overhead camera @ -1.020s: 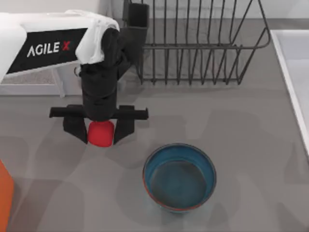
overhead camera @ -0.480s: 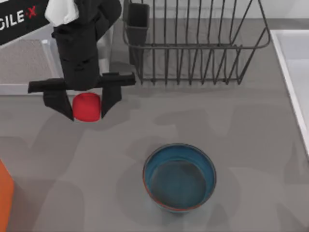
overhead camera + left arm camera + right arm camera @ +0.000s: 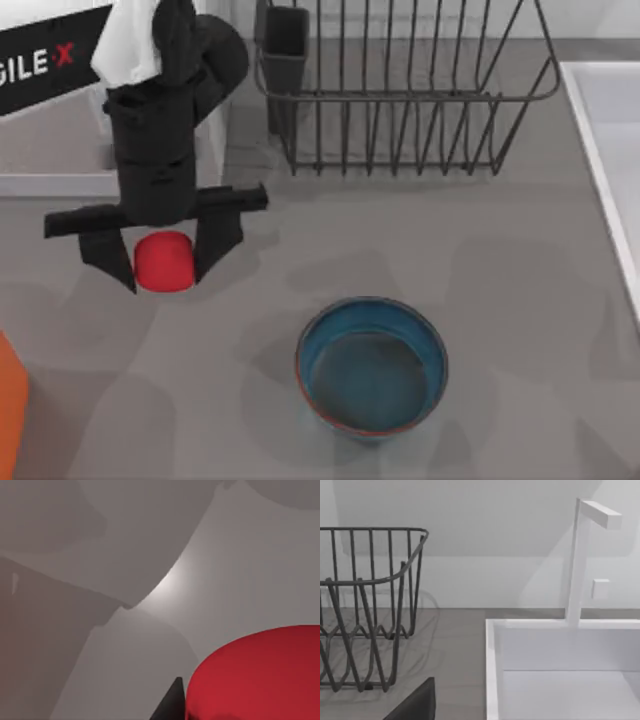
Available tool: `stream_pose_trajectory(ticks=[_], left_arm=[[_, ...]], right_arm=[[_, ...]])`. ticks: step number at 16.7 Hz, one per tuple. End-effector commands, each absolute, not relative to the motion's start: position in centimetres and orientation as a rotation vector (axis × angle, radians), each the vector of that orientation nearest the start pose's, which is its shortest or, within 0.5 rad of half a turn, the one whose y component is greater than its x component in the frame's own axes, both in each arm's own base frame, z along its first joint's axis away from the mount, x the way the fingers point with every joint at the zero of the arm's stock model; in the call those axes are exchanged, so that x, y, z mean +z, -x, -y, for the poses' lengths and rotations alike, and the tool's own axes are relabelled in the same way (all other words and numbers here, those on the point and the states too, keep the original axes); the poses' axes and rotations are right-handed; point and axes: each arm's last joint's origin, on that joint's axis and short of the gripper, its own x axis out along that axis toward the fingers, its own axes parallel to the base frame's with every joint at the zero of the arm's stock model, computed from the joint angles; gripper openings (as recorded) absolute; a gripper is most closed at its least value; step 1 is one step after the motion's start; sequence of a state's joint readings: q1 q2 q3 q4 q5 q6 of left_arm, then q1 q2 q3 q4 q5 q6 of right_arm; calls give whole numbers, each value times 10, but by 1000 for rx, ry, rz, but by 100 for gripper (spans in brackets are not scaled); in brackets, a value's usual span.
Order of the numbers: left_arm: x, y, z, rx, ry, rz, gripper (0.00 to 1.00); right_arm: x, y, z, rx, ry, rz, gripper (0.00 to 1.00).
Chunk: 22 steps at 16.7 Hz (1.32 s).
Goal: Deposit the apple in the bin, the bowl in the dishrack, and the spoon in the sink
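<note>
My left gripper (image 3: pixel 163 256) is shut on the apple (image 3: pixel 163 263), a small red ball held over the table's left part, left of the bowl. The left wrist view has the apple (image 3: pixel 260 675) close up beside a dark fingertip (image 3: pixel 170 707). The bowl (image 3: pixel 372 367), teal-blue inside with an orange-red band, stands upright at the front middle. The black wire dishrack (image 3: pixel 400 90) is at the back, with its utensil cup (image 3: pixel 286 40) at its left corner. The sink (image 3: pixel 610 130) runs along the right edge. An orange corner, seemingly the bin (image 3: pixel 10 400), is at the front left. The spoon is out of view.
A white appliance (image 3: pixel 50 180) stands at the back left behind my left arm. The right wrist view looks past the dishrack (image 3: pixel 370 605) to the sink (image 3: pixel 560 670) and its white faucet (image 3: pixel 580 560). A dark piece of my right gripper (image 3: pixel 415 705) is at that view's edge.
My left gripper has carried the apple leftward, away from the bowl; in the last half second it also came a little toward the table's front.
</note>
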State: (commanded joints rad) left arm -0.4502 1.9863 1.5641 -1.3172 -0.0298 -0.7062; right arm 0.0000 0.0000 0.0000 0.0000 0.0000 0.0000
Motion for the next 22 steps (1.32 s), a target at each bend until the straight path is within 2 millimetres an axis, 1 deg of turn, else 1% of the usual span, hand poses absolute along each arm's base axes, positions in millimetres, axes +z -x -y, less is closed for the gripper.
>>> stream_pose_trajectory(ticks=[3,5,8,11,14,16,19,22], left_arm=[[188,-300,135,536,202,-1695,0],[189,-280,115,709,300,-1650,0],[201,-252,80,930,477,-1521,0],[220,-226,45,1093,678,-1333,0],[242,-203,14,1194,864,-1130,0],[254,-192,-1,1239,952,-1019,0],[264,-183,-11,1266,1010,-933,0],[264,-182,-12,1267,1013,-928,0]], right_arm=[[160,-106,1,0,0,0,100],[160,-106,1,0,0,0,100],[160,-106,1,0,0,0,100],[160,-106,1,0,0,0,100],[160,-106,1,0,0,0,100],[160,-106,1,0,0,0,100],[160,-106,1,0,0,0,100],[160,-106,1,0,0,0,100]])
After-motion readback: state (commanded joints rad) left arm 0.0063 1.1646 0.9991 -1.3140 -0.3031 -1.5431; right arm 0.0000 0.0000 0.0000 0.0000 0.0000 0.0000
